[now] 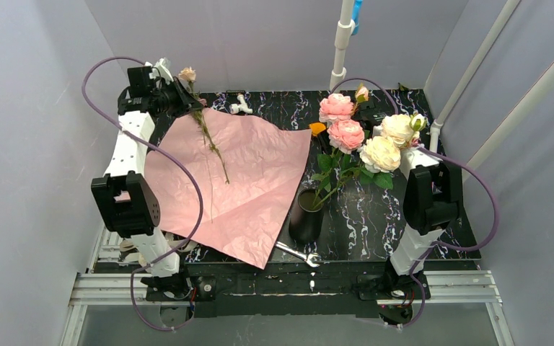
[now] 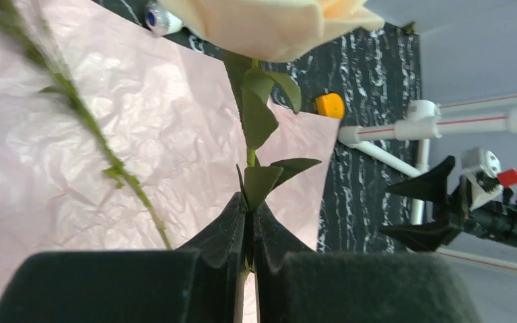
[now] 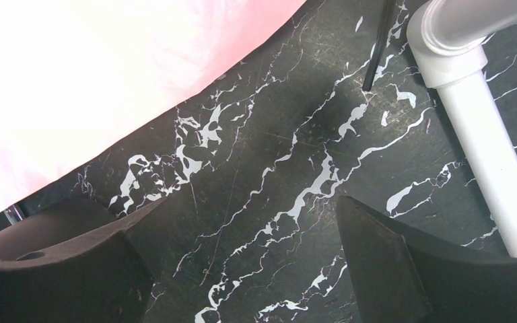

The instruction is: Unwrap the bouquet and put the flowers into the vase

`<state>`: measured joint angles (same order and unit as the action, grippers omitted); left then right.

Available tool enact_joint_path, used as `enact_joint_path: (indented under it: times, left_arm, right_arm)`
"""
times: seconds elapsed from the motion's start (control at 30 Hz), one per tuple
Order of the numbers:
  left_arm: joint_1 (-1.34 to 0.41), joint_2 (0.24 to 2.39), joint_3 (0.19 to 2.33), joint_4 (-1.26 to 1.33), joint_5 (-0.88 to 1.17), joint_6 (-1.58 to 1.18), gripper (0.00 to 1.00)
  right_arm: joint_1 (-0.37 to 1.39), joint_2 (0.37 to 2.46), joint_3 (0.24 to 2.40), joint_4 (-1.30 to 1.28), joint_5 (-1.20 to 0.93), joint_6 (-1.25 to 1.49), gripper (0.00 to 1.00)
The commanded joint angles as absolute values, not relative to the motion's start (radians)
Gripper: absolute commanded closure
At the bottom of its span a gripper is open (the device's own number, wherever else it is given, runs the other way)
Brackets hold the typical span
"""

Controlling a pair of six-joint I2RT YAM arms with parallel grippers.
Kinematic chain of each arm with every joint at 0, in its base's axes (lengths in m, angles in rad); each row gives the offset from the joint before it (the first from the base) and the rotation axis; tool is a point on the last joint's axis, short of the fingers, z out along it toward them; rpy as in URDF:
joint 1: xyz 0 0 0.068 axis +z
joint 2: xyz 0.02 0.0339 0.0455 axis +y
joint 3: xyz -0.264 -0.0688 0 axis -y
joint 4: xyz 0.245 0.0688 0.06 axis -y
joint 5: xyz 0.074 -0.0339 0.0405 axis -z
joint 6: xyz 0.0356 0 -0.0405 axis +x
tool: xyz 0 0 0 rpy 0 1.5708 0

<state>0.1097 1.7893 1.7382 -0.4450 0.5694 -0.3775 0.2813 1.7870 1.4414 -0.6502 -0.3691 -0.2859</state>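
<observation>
The pink wrapping paper [image 1: 245,173] lies spread flat on the table. My left gripper [image 1: 182,96] at the far left corner is shut on the green stem [image 2: 250,158] of a cream rose [image 1: 186,74], just below its leaves; the bloom [image 2: 269,20] fills the top of the left wrist view. A long thin stem [image 1: 213,148] trails over the paper. The black vase [image 1: 306,216] stands right of the paper with several pink and cream roses [image 1: 346,133] in it. My right gripper [image 3: 250,202] is open over bare marble table, mostly hidden behind the roses from above.
A silver wrench [image 1: 299,254] lies in front of the vase. A small orange cap [image 1: 317,128] and a white pipe fitting [image 1: 242,107] sit at the back. A white pipe [image 3: 485,155] runs beside the right gripper. Grey walls enclose the table.
</observation>
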Motion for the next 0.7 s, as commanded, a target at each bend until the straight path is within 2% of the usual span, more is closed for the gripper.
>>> enact_joint_path:
  times: [0.0,0.33,0.67]
  left_arm:
    - [0.115,1.603,1.706,-0.251,0.701,-0.460,1.00]
    - [0.088,1.519,2.005,-0.117,0.793,-0.661,1.00]
    - [-0.087,1.495,2.188,-0.042,0.779,-0.739,1.00]
  right_arm:
    - [0.277,1.729,1.432,-0.633,-0.392,-0.275,0.01]
    - [0.278,1.714,1.428,-0.629,-0.398,-0.266,0.02]
    - [0.278,1.685,1.423,-0.627,-0.388,-0.265,0.02]
